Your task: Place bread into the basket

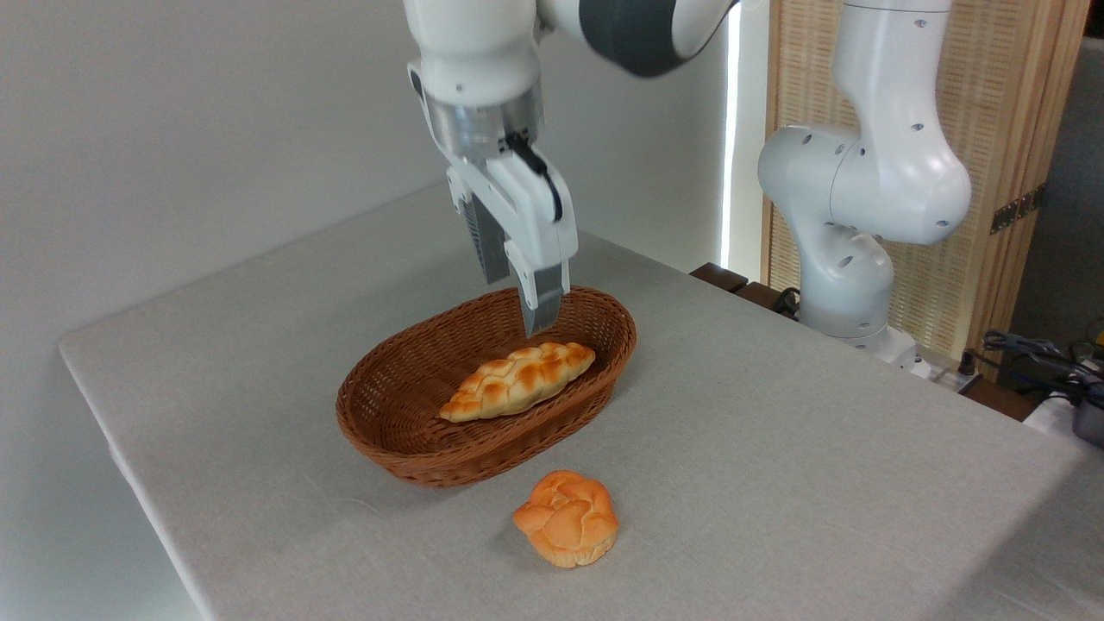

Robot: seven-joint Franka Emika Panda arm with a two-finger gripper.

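A robot lab or demo room, we think.
We see a white robot arm (862, 172) bolted beside a grey cloth-covered table (776, 431), loose cables (1035, 354), and bare grey walls (172, 129).

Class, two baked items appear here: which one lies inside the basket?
The long braided loaf lies in the wicker basket; the round orange bun sits outside on the table.

A grey cloth-covered table (776, 448) bears the wicker basket (388, 431) and, just beside it, a knotted orange bun (567, 517).
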